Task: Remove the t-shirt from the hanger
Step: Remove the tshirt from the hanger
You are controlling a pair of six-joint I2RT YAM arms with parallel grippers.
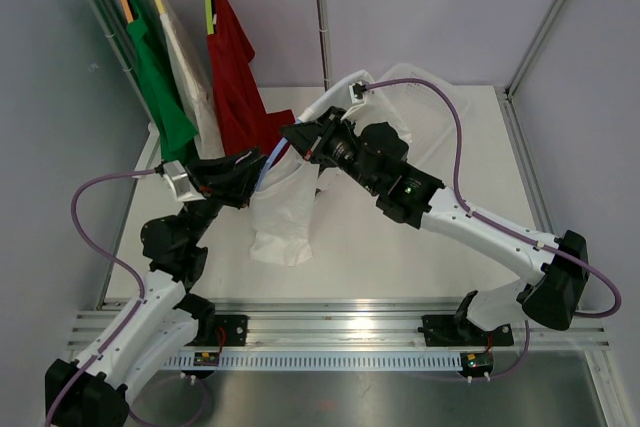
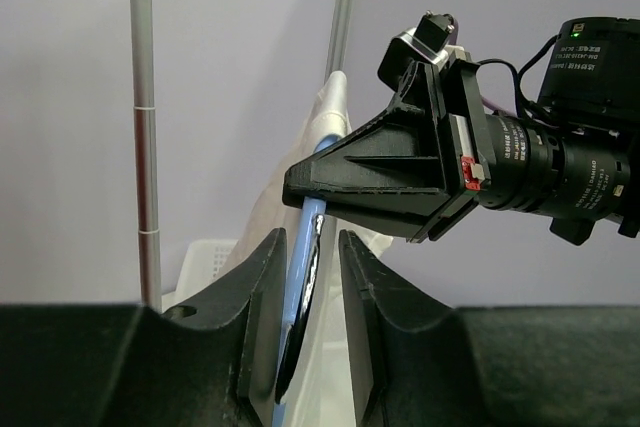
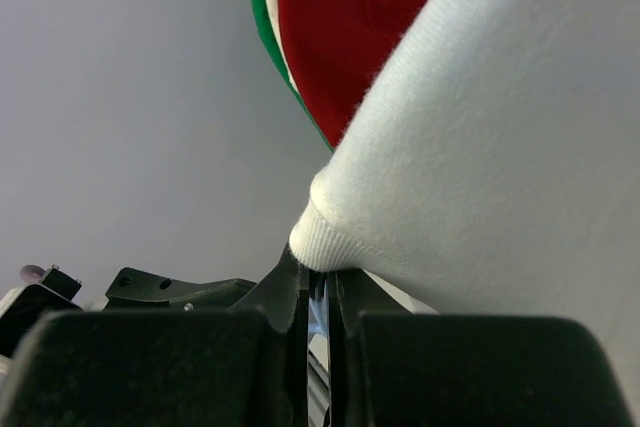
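Observation:
A white t-shirt hangs on a light blue hanger held up between my two arms over the table. My right gripper is shut on the top of the hanger. In the right wrist view a blue sliver of hanger shows between its closed fingers, with the ribbed shirt collar lying on top. My left gripper is open around the hanger's arm. The bar leans on the left finger, with a gap to the right finger. The right gripper's black fingers pinch the hanger just above.
A clothes rack at the back left holds a green shirt, a cream garment and a red shirt close behind the held hanger. A white plastic basket stands at the back right. Grey walls enclose the table.

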